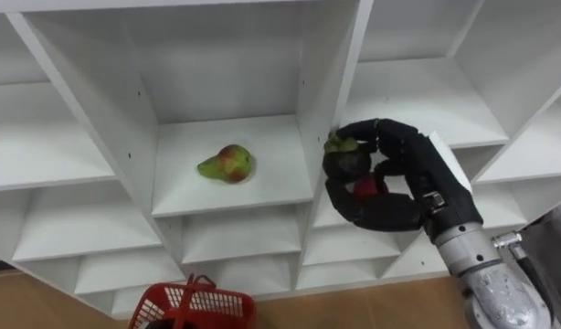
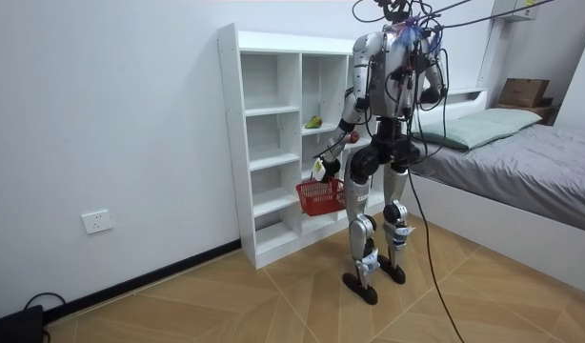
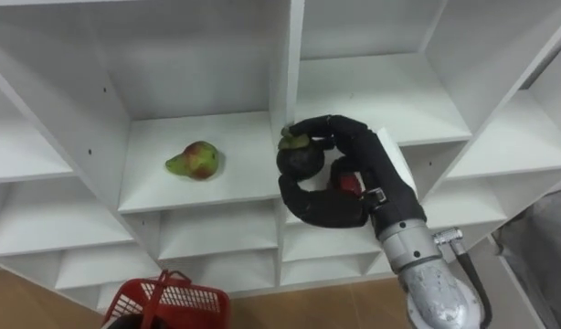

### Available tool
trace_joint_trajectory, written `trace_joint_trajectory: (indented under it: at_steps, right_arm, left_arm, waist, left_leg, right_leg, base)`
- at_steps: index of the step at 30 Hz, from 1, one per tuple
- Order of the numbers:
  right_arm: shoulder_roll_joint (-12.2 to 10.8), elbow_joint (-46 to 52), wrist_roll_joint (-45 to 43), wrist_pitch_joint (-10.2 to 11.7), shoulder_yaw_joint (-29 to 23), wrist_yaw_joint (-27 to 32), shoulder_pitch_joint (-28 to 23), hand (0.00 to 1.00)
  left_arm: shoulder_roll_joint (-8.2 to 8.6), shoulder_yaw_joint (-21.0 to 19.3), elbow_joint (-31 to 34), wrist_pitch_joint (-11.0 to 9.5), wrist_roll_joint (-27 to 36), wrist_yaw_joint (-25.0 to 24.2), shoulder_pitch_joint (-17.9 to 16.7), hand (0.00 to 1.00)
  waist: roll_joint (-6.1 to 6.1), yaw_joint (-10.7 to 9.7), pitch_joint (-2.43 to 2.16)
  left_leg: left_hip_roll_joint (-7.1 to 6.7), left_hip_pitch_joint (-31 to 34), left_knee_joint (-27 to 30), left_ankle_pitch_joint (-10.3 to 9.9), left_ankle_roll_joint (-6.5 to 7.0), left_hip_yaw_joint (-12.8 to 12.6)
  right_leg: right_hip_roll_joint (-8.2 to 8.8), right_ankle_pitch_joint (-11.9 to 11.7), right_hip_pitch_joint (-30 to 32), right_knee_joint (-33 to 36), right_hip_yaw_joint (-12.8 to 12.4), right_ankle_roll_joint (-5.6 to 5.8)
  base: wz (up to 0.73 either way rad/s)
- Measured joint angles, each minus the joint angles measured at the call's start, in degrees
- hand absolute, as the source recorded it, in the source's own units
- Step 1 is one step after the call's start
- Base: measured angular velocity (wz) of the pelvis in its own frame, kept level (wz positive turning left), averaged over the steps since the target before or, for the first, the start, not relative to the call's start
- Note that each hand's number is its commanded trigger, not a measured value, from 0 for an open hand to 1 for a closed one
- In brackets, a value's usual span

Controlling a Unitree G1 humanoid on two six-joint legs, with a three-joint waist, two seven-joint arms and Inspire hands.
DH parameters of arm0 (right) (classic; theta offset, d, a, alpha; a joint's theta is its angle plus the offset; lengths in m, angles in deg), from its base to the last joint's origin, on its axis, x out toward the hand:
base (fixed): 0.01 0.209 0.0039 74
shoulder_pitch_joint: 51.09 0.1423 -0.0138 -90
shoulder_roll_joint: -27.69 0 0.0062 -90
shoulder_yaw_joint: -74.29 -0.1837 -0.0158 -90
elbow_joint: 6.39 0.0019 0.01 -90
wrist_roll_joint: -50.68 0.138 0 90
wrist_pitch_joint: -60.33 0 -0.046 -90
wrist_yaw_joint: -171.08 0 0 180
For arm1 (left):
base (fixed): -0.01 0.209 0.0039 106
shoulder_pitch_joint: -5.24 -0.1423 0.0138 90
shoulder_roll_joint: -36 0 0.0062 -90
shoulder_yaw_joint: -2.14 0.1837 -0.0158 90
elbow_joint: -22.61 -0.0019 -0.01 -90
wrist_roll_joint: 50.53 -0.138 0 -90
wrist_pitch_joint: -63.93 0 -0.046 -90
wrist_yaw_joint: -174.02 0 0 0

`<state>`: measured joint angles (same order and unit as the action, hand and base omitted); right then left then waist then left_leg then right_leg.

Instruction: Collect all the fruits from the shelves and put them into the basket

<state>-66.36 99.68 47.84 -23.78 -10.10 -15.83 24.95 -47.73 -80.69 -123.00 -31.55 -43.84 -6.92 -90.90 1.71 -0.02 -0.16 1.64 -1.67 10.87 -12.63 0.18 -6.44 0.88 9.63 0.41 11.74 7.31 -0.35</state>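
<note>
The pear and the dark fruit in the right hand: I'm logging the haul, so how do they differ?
The pear is green with a red blush and tapered; the dark fruit is round, near black, with a green cap. The pear lies loose on the shelf; the dark fruit is clasped in the curled fingers of the right hand. Both are whole fruits.

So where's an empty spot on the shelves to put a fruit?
Bare: the cubby right of the divider, and the shelf beside the pear. Crowded: the divider's front, where the right hand holds a dark fruit.
</note>
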Motion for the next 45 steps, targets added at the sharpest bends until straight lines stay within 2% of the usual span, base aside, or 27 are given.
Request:
trace_joint_trajectory:
  at_steps: [5, 11, 17, 24, 31, 37, 41, 45]
  right_arm:
    - [0.0, 1.7, 0.1, 0.3, 0.4, -0.2, 0.1, 1.0]
    - [0.0, 2.5, 0.1, 0.4, 2.3, -0.2, 0.3, 1.0]
    - [0.2, 1.3, 0.3, 0.4, 4.9, -1.0, 0.3, 1.0]
    - [0.4, -7.9, 0.1, 0.3, 9.2, -4.5, 0.4, 1.0]
    - [1.5, -15.4, -1.2, 0.4, 9.5, -4.5, 0.7, 1.0]
    - [1.7, -21.3, -5.1, 0.4, 9.6, -4.5, 1.1, 1.0]
    - [1.7, -24.5, -5.8, 0.5, 9.9, -4.5, 1.6, 1.0]
    - [1.7, -28.5, -6.4, 0.5, 9.9, -4.5, 2.0, 1.0]
  left_arm:
    - [0.0, 0.0, 0.0, -0.7, 0.2, -0.9, 0.0, 1.0]
    - [0.03, 0.0, -0.5, -0.8, 0.3, -2.3, 0.1, 1.0]
    - [0.02, 0.0, -0.5, -0.8, 0.3, -2.6, 0.2, 1.0]
    - [-0.27, 1.1, -0.5, -0.8, 0.3, -3.1, 1.8, 1.0]
    - [-0.29, 1.9, 1.7, -0.9, 0.4, -2.0, 2.2, 1.0]
    - [-0.28, 2.4, 1.8, -1.0, 0.4, -2.0, 5.0, 1.0]
    - [-0.3, 2.1, 3.0, -1.3, 0.3, -2.2, 6.8, 1.0]
    - [-0.26, 2.1, 4.7, -1.3, 0.3, -2.2, 7.1, 1.0]
  waist:
    - [-0.07, 0.3, 0.11]
    - [-0.89, 0.3, 0.6]
    - [-0.75, 0.5, 0.48]
    - [-0.65, 0.4, 0.44]
    - [-0.56, 0.3, 0.49]
    - [0.14, 0.3, 0.86]
    - [0.03, 1.0, 0.83]
    - [-0.05, 1.8, 0.85]
  left_leg:
    - [0.0, 0.3, 0.1, 0.0, 0.0, -0.1]
    - [0.01, 0.7, -0.2, 0.0, 0.0, -0.1]
    - [0.01, 1.6, 0.1, 0.0, 0.04, -0.5]
    - [-0.02, 2.2, 0.4, 0.0, 0.04, 0.1]
    - [-0.23, 3.4, 1.0, 0.2, 0.2, 0.7]
    - [-0.49, 4.9, 1.4, 0.4, 0.29, 2.0]
    - [-0.36, 6.2, 2.1, 0.4, 0.26, 2.0]
    - [-0.32, 6.5, 2.3, 0.4, 0.26, 1.9]
  right_leg:
    - [0.03, 0.0, 0.1, 0.1, 0.0, -0.01]
    - [-0.02, 0.0, 0.5, 0.1, 0.1, -0.04]
    - [0.03, 0.0, 1.7, 0.0, -0.2, -0.04]
    - [0.11, 0.0, 2.0, 0.0, 0.0, -0.04]
    - [0.44, 0.0, 2.7, 0.4, 0.9, -0.04]
    - [0.78, 0.0, 2.9, 0.2, 2.4, -0.03]
    - [0.77, -0.1, 4.4, 0.5, 2.4, -0.13]
    - [0.83, -0.1, 5.0, 1.0, 2.2, -0.13]
  base:
    - [0.0]
    - [0.0]
    - [-0.01]
    - [0.0]
    - [0.07]
    - [0.12]
    - [0.01]
    - [-0.03]
